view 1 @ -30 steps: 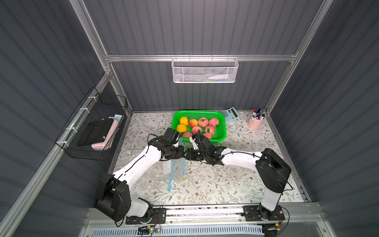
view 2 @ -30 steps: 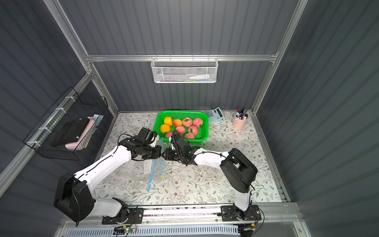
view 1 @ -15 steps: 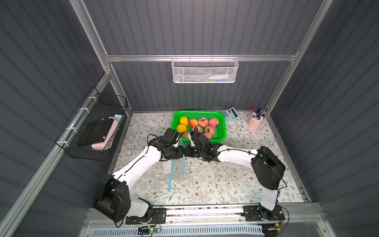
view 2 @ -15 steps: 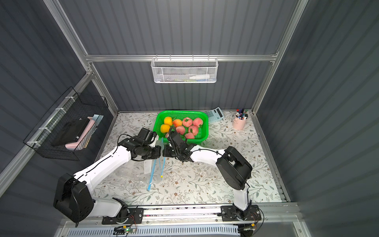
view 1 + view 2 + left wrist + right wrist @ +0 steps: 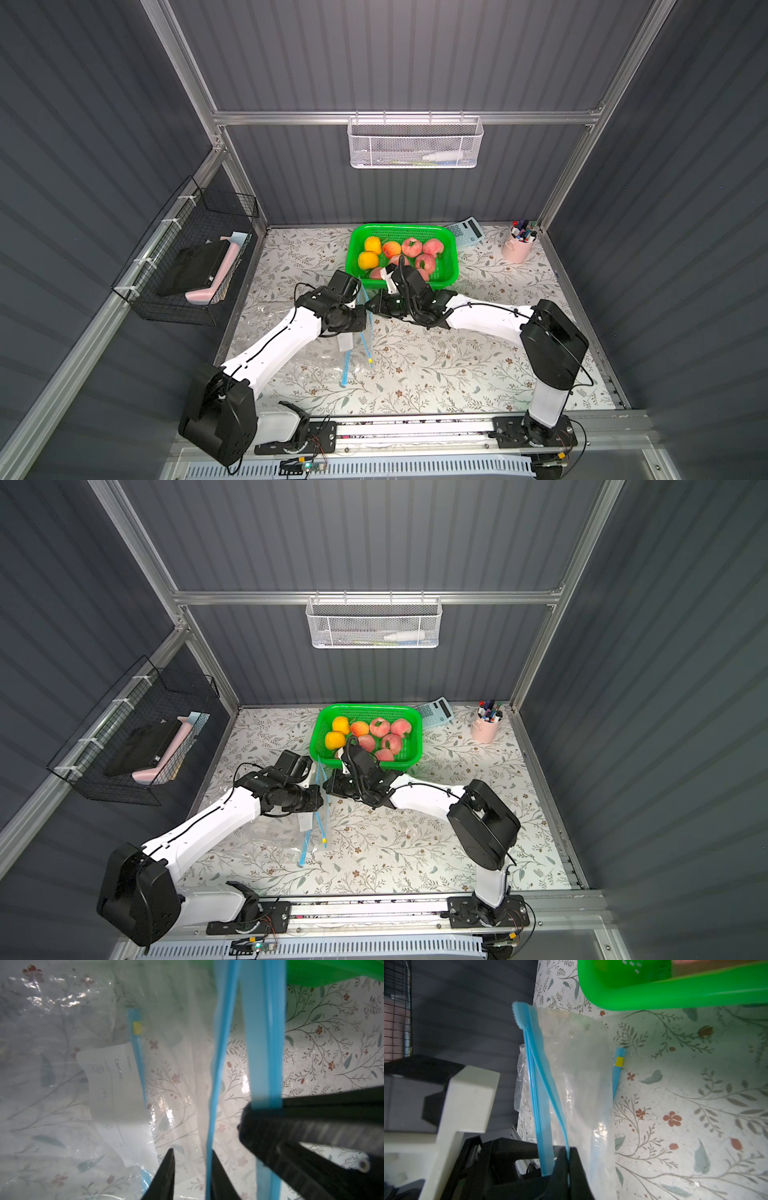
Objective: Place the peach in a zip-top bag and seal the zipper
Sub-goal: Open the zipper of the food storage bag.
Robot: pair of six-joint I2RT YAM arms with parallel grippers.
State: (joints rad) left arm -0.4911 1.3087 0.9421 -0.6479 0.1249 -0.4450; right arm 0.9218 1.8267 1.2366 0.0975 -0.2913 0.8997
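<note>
Right end effector is clamping zip-top bag by one zipper lip beside green basket; left end effector is standing narrowly parted around other lip. Peaches are sitting in basket.

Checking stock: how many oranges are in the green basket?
2, both at the green basket's left end: one orange farther back, one nearer. The right arm may hide more.

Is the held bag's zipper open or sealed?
Open: the zip-top bag shows its two blue zipper strips spread apart, one pinched by the right gripper.
</note>
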